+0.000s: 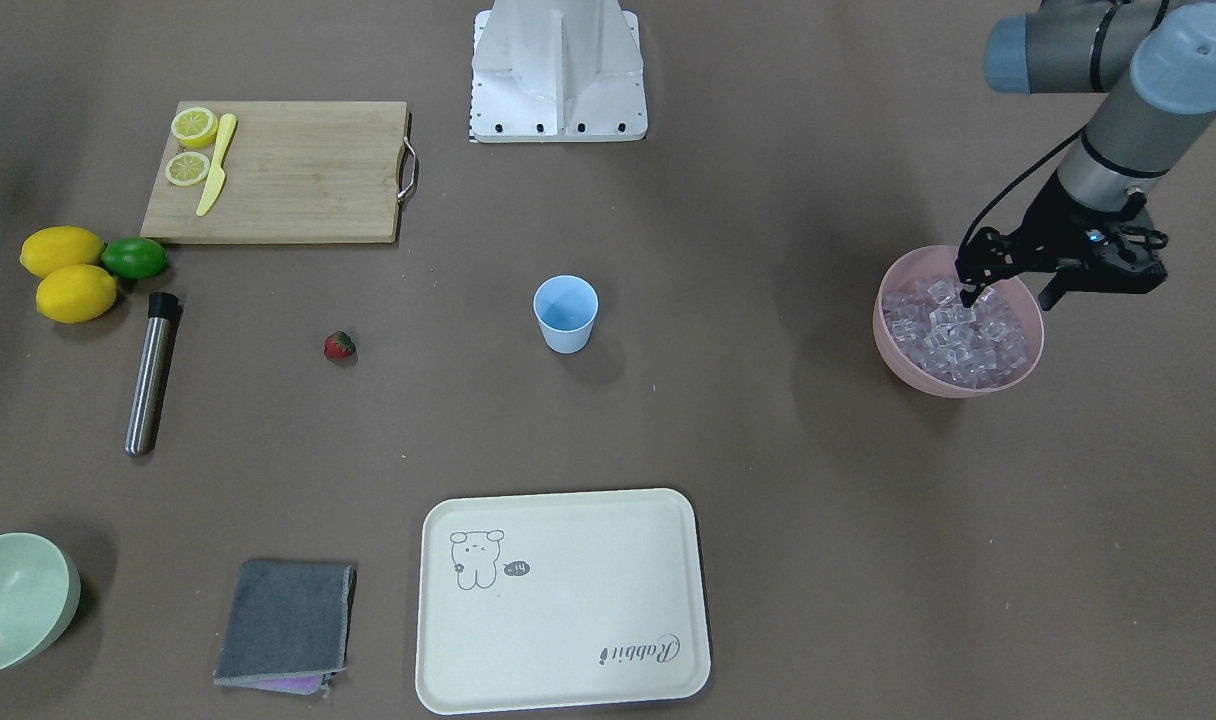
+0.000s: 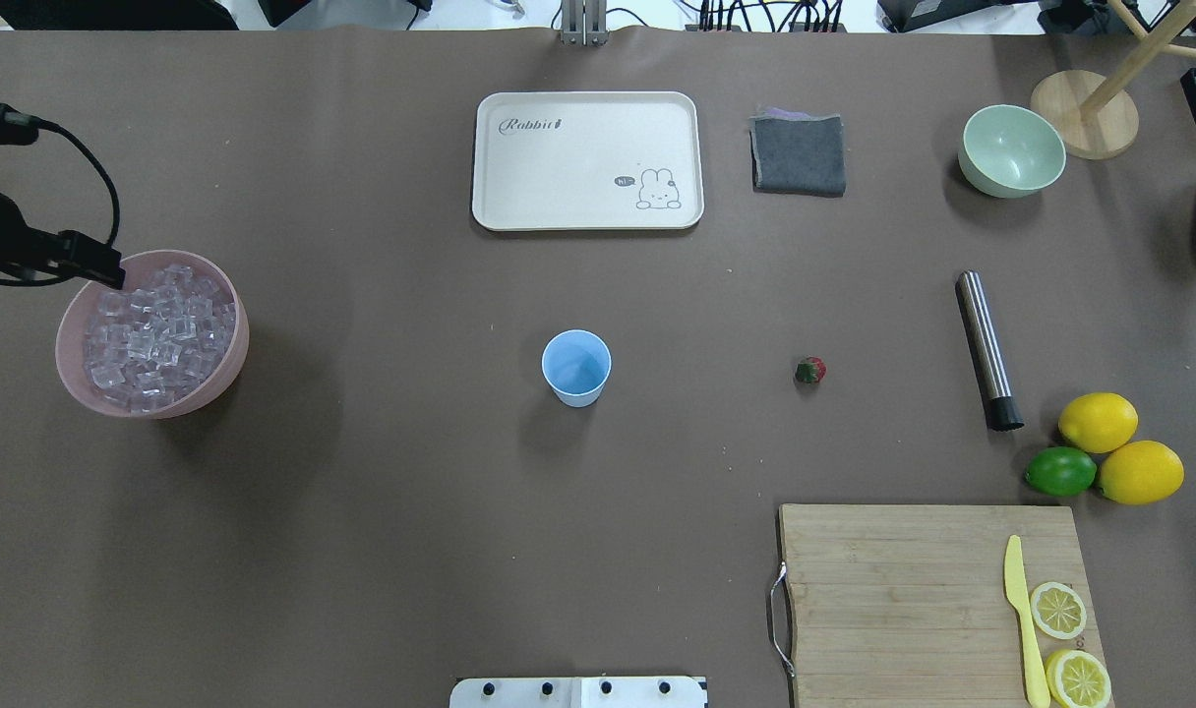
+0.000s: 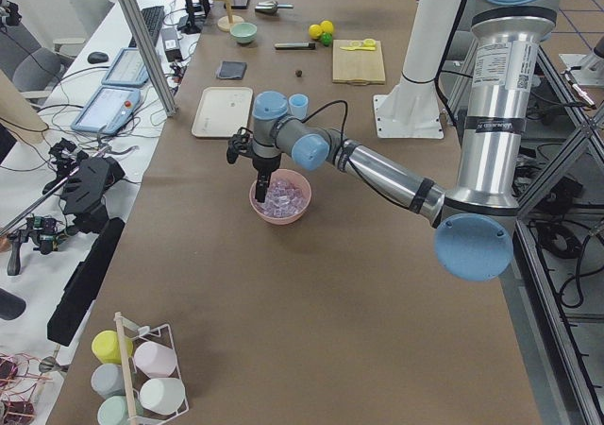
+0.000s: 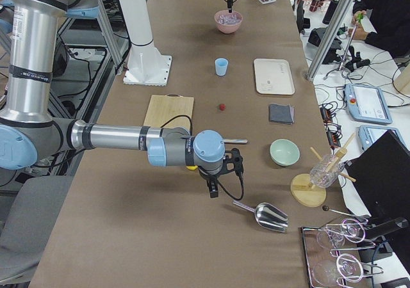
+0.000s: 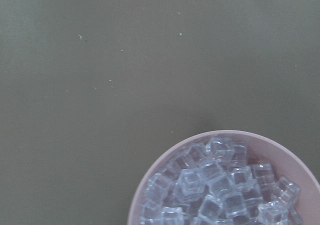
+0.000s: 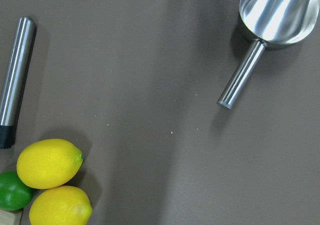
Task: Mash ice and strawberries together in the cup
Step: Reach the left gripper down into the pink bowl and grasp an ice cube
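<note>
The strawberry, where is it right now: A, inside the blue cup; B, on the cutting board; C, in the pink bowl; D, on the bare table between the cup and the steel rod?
D: the strawberry lies on the table, between the cup and the steel rod.

Tabletop (image 1: 768,450) count: two whole lemons (image 1: 62,250), two lemon halves (image 1: 194,126), one lime (image 1: 134,258), one strawberry (image 1: 339,346), several cups (image 1: 566,314), two bowls (image 1: 8,600), one tray (image 1: 568,620), one board (image 1: 308,170), one knife (image 1: 215,165), one steel rod (image 1: 150,380), one cloth (image 1: 286,620), one scoop (image 6: 272,10).
</note>
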{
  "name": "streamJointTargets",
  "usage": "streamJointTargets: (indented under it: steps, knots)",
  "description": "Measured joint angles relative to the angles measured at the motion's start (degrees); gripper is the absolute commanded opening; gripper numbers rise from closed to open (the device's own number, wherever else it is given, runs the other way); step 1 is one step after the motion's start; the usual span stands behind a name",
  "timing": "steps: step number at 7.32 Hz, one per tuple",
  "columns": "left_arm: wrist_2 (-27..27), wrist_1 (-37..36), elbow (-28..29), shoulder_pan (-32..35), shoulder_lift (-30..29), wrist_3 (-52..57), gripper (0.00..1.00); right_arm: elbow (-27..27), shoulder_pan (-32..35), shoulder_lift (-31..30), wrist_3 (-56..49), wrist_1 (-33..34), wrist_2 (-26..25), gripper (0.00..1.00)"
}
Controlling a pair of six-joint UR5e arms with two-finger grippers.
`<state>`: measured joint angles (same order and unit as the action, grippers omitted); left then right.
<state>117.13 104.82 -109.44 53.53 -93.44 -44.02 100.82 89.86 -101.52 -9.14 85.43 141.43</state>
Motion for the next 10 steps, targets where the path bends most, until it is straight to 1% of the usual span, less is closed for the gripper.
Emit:
streamJointTargets:
  steps: [2,4,5,7,10]
  knots:
    - [-3.13,2.22,1.18,-3.8,0.31,-1.02,0.84,-0.14,-0.03,-0.07,0.02,0.0,-0.01,1.0]
    - [-3.78,5.46,3.05,-4.88,1.21,-0.27,0.78,-0.17,-0.02,-0.15,0.06,0.0,0.07,1.0]
    - [-3.85,7.36,4.04,-5.02,1.72,0.41,0.62,-0.11,0.01,-0.22,0.08,0.0,0.12,1.0]
    - [-3.87,8.57,4.68,-5.08,1.98,0.78,0.0,0.02,0.0,-0.44,0.09,0.0,0.16,1.0]
    - [-3.6,8.49,3.96,-4.97,2.02,0.43,0.0,0.19,-0.03,-0.52,0.09,-0.02,0.4,1.0]
